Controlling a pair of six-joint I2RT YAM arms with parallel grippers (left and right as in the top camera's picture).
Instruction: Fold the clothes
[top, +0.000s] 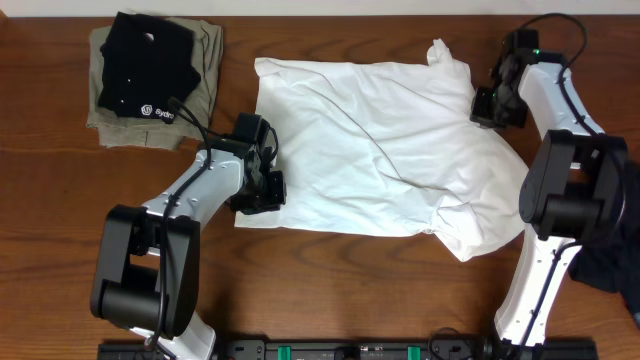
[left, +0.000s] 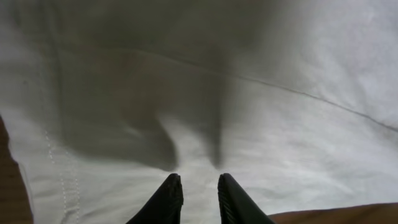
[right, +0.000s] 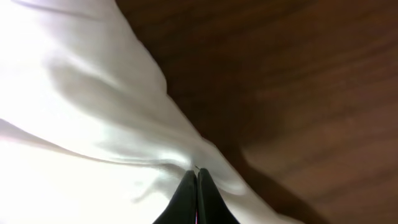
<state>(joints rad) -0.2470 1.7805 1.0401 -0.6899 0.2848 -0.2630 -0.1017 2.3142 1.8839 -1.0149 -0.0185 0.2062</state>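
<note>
At the far left of the tabletop (top: 60, 200), a folded khaki-olive garment (top: 207, 62) lies with a folded black shirt (top: 145, 58) stacked on it, well apart from the work. Next to the right, the left fingers (top: 270, 188) sit at the left edge of the white T-shirt (top: 370, 150), near its lower left corner. The left wrist view shows them slightly spread. A narrow gap stands between the two dark tips, and flat white cloth with a stitched hem lies under and ahead of them, with nothing caught between.

The T-shirt lies wrinkled across the middle of the tabletop. A long crease runs diagonally through it, and a sleeve bunches at the lower right. At its upper right edge are the right fingers (right: 189, 194), pressed tightly together. Their tips meet at a raised ridge of the white fabric where it borders bare wood. Whether cloth is pinched between them cannot be told. A dark cloth (top: 612, 270) lies at the right edge.
</note>
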